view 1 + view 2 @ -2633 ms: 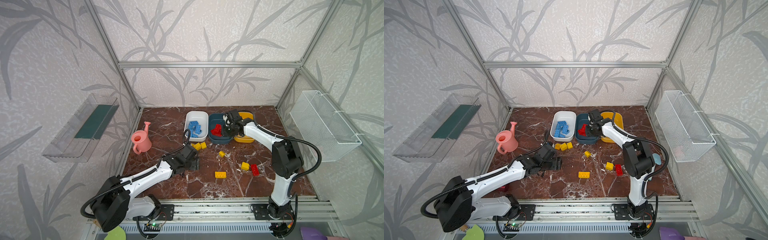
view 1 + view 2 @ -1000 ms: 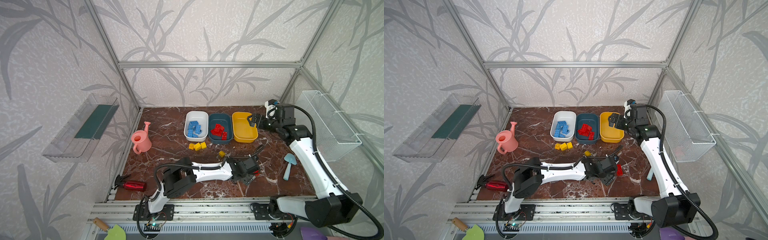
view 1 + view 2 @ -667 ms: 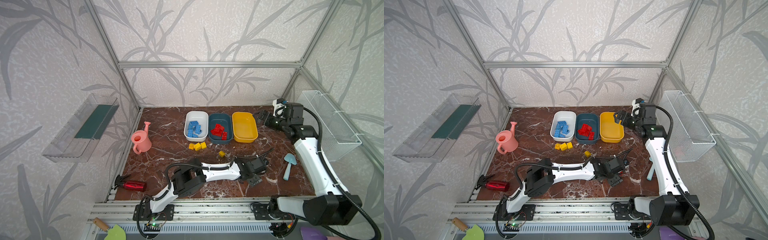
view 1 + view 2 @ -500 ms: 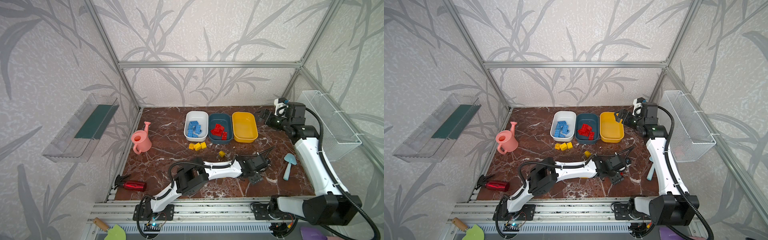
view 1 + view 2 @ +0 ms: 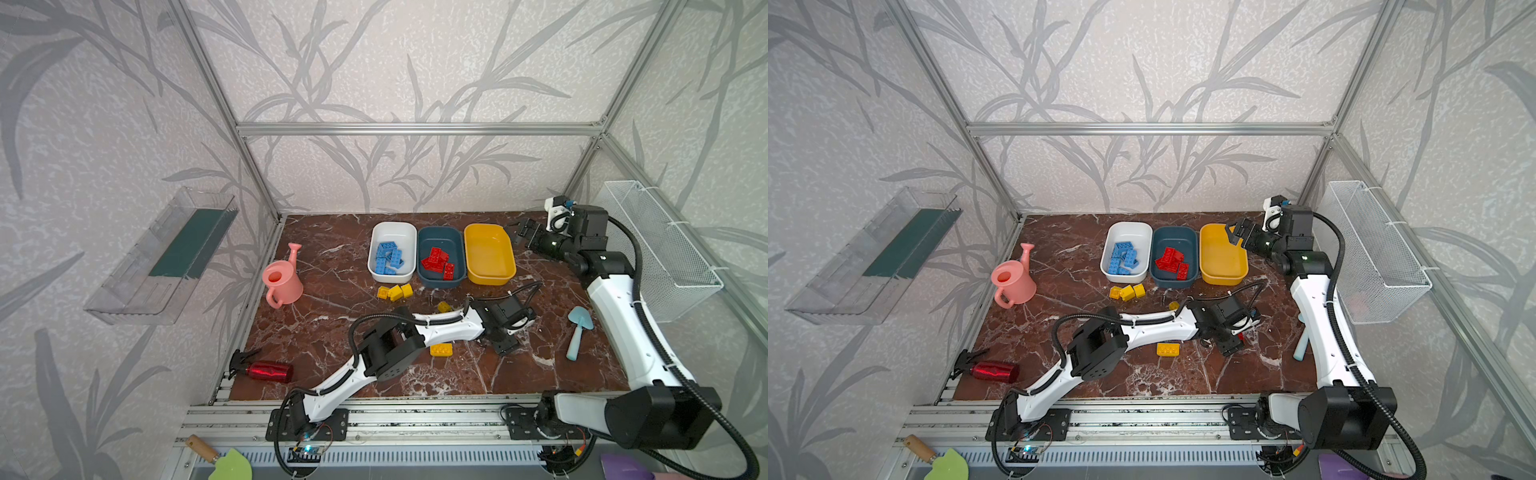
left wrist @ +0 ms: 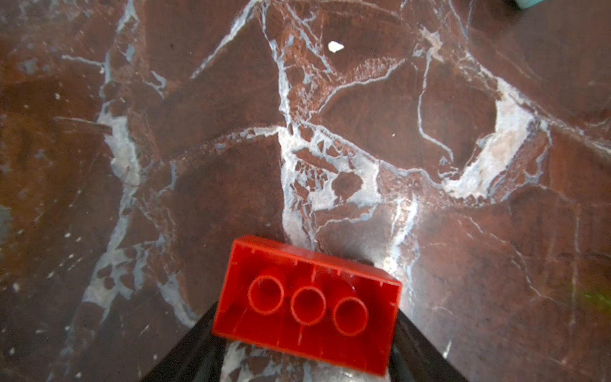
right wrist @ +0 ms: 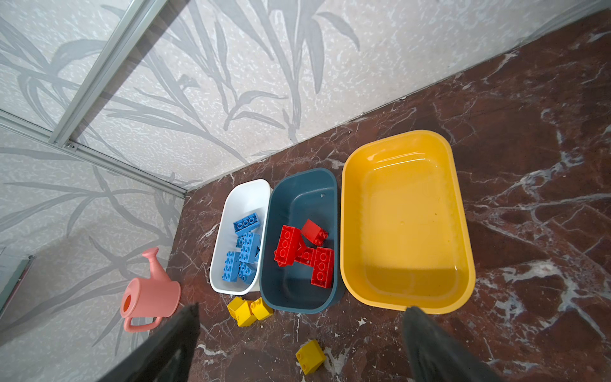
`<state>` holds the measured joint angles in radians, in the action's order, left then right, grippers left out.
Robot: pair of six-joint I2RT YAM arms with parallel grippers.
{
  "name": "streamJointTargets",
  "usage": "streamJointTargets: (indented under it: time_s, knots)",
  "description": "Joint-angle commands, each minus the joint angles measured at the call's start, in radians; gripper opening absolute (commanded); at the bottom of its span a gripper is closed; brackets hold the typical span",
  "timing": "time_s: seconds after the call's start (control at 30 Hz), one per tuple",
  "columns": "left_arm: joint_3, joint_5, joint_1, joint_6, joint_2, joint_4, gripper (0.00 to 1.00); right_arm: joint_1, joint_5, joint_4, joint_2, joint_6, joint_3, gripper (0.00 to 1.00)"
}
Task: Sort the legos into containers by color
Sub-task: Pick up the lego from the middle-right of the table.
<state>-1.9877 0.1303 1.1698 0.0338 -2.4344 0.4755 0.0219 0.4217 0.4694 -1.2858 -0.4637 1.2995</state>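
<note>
In the left wrist view a red lego [image 6: 305, 306], a 2x4 oblong with its hollow underside showing, spans the gap between my left gripper's [image 6: 305, 350] black fingers, tilted above the marble. In a top view the left gripper [image 5: 505, 341] reaches to the right of centre. The right gripper [image 5: 524, 230] hovers open to the right of the yellow container [image 5: 488, 253], which holds nothing. Blue legos [image 5: 388, 257] lie in the white container [image 5: 392, 225], red legos [image 5: 438, 262] in the teal container [image 5: 440, 243]. Yellow legos lie loose: a cluster [image 5: 395, 292], a single [image 5: 444, 307], an oblong [image 5: 441, 349].
A pink watering can [image 5: 282, 278] stands at the left, a red spray bottle [image 5: 266, 371] lies near the front left edge, and a teal trowel [image 5: 578, 332] lies at the right. A white wire basket [image 5: 660, 237] hangs on the right wall, a clear shelf [image 5: 166, 257] on the left wall.
My left gripper's jaws have narrowed onto the red lego at the right of centre. The right gripper has drawn back from the yellow container toward the back right corner.
</note>
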Motion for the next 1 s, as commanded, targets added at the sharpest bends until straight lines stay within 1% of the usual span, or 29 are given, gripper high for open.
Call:
streamJointTargets:
  time_s: [0.0, 0.27, 0.3, 0.47, 0.57, 0.73, 0.97]
  knots:
    - [-0.029, 0.045, 0.006, 0.032, -0.031, 0.032, 0.69, 0.007, 0.020, -0.018, 0.001, 0.002, -0.016, 0.96]
    - [-0.048, 0.052, 0.007, 0.015, -0.037, 0.015, 0.47, 0.007, 0.018, -0.019, 0.002, 0.005, -0.025, 0.96]
    - [-0.044, 0.053, 0.005, 0.009, -0.033, 0.010, 0.46, 0.008, 0.017, -0.020, 0.000, 0.005, -0.026, 0.96]
    - [-0.017, 0.043, 0.003, -0.008, -0.003, -0.011, 0.45, 0.009, 0.017, -0.018, -0.007, 0.008, -0.030, 0.96]
    - [0.034, 0.034, -0.009, -0.022, 0.041, -0.028, 0.44, 0.009, 0.015, -0.014, -0.004, 0.008, -0.029, 0.96]
    - [0.173, 0.020, -0.059, -0.069, 0.171, -0.075, 0.44, 0.009, 0.002, -0.018, 0.005, 0.009, -0.053, 0.96]
    - [0.413, -0.040, -0.149, -0.106, 0.415, -0.144, 0.44, 0.033, 0.005, -0.082, 0.025, -0.026, -0.159, 0.96]
